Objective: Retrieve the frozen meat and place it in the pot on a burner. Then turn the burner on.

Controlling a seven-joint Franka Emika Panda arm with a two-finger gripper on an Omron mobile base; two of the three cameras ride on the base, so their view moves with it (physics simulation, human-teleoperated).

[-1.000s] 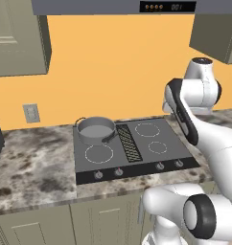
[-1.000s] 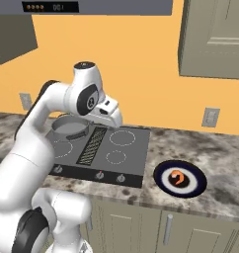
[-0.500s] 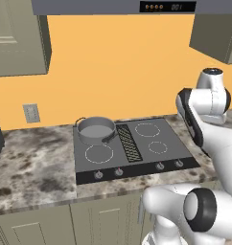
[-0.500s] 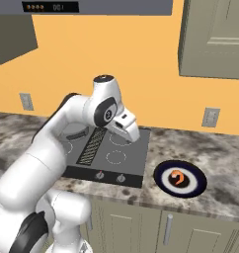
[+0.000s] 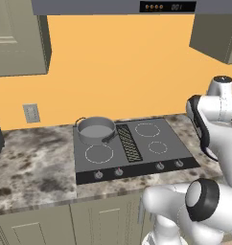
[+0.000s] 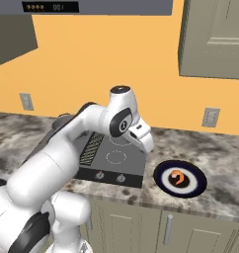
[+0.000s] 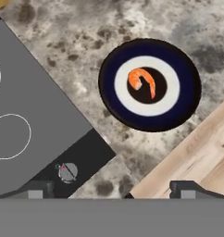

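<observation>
Our jaws [image 7: 109, 187] hang released over the bench's [image 7: 146, 18] front edge, grasping nothing. Just ahead of them along the hand's line lies the shrimp [image 7: 142, 81], curled on a dark-rimmed plate [image 7: 109, 92] near that edge, right of the stove [image 7: 30, 106]. We judge a short descent reaches it. The pot [image 5: 96, 130] sits farther off on the stove's rear left burner.

I am in a home kitchen. A dark cooktop [image 5: 130, 148] with four ring burners and front knobs [image 5: 118, 172] sits in a speckled stone counter [image 5: 31, 167]. Grey-green cabinets [image 6: 213, 37] hang on an orange wall [image 5: 118, 62], with wall sockets [image 6: 210, 117] and a hood display [image 5: 168, 6] above.
</observation>
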